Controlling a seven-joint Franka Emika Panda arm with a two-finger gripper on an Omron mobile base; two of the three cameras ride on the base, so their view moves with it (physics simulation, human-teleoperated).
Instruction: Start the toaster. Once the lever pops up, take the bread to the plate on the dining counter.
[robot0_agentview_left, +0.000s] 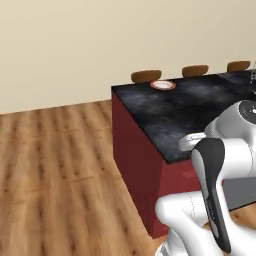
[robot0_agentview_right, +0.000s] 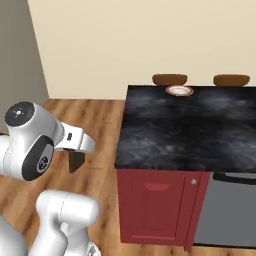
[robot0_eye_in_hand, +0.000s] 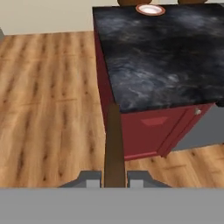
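The bread (robot0_eye_in_hand: 114, 144) shows edge-on as a thin dark brown slice running up from between the finger tips of my gripper (robot0_eye_in_hand: 114, 180), which is shut on it. In the right base view the gripper (robot0_agentview_right: 76, 160) hangs over the wooden floor, left of the dining counter (robot0_agentview_right: 190, 130) and short of its near corner. The counter (robot0_agentview_left: 190, 110) (robot0_eye_in_hand: 162, 57) has a black marbled top on a red base. The plate (robot0_agentview_left: 163, 85) (robot0_agentview_right: 179, 90) (robot0_eye_in_hand: 150, 9), white with a reddish-orange rim, sits at the counter's far edge. Toaster and lever are out of view.
Wooden stools (robot0_agentview_left: 146, 76) (robot0_agentview_right: 170, 79) stand behind the counter's far side against a beige wall. A grey appliance front (robot0_agentview_right: 235, 210) (robot0_eye_in_hand: 199, 131) adjoins the red cabinet on the right. Open wooden floor (robot0_agentview_left: 55, 165) spreads to the left of the counter.
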